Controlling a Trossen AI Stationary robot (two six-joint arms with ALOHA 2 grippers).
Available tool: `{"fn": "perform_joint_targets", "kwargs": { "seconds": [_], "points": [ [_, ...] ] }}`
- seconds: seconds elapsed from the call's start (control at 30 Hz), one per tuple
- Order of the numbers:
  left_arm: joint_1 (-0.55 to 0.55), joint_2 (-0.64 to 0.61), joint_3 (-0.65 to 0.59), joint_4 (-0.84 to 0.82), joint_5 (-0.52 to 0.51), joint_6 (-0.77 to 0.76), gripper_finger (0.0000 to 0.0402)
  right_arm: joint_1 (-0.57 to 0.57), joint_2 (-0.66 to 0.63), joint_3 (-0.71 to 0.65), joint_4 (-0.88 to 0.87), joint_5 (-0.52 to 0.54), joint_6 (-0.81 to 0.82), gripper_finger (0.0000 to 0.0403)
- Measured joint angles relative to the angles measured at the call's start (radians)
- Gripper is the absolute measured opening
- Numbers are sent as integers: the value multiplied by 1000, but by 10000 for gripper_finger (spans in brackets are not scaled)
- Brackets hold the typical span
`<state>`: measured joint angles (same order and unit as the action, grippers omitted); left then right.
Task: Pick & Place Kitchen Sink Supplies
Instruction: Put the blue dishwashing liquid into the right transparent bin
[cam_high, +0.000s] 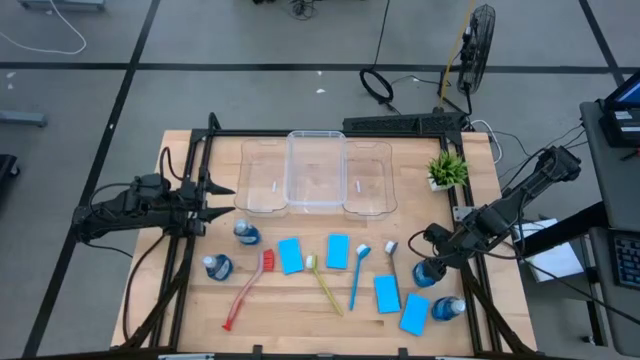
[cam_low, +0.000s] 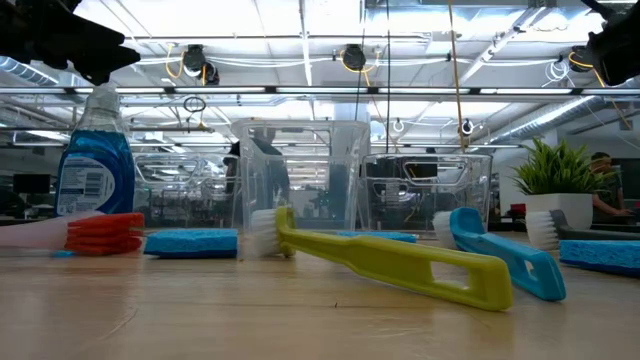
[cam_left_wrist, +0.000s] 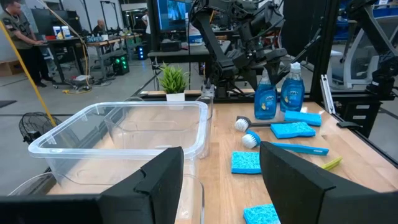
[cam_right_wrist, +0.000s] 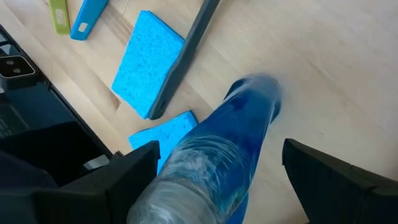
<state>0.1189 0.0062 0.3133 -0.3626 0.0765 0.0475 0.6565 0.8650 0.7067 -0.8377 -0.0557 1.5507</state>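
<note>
Blue bottles stand upright on the table: two at the left and two at the right. Light-blue sponges lie flat near the front. Between them lie a red brush, a yellow-green brush, a blue brush and a grey brush. My right gripper slants down over the farther right bottle, open, one finger on either side of its top. My left gripper waits level at the table's left edge, open and holding nothing.
Clear plastic bins stand side by side at the far middle of the table. A small potted plant is at the far right. Black frame rails run along the left and right edges. Bare wood lies between the bins and the supplies.
</note>
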Motion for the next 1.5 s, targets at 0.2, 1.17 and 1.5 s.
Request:
{"fn": "perform_joint_targets", "kwargs": {
  "seconds": [0.2, 1.17, 1.5],
  "points": [
    [0, 0, 0, 0, 0, 0, 214, 0, 0, 0, 4, 2, 1, 324],
    [0, 0, 0, 0, 0, 0, 214, 0, 0, -1, 41, 30, -41, 153],
    [0, 0, 0, 0, 0, 0, 214, 0, -9, -1, 40, 34, -46, 153]
  ]
}}
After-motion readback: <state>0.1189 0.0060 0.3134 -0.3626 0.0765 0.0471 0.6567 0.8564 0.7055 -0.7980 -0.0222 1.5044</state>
